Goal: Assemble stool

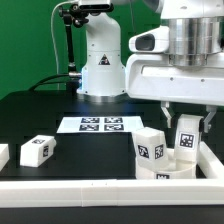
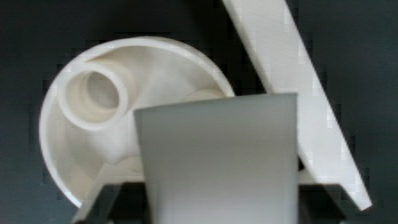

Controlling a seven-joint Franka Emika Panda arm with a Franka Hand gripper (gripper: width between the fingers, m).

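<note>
My gripper [image 1: 187, 124] hangs at the exterior view's right, shut on a white blocky stool leg [image 1: 186, 137] with a marker tag facing the camera. In the wrist view the held leg [image 2: 222, 150] fills the space between the dark fingers [image 2: 125, 203]. Beyond it the round white seat [image 2: 80, 120] shows its ribbed underside and a round socket [image 2: 98, 90]. In the exterior view the seat [image 1: 165, 173] lies low in the front right corner. A second leg [image 1: 150, 147] stands upright over it, just left of the held one. A third leg [image 1: 37, 150] lies on the black table at the exterior view's left.
The marker board [image 1: 100, 124] lies flat in front of the robot base [image 1: 100, 60]. White border rails run along the front [image 1: 90, 188] and the right side [image 1: 212, 160]; the rail [image 2: 276, 60] passes close in front of the seat. Another white piece [image 1: 3, 155] shows at the left edge.
</note>
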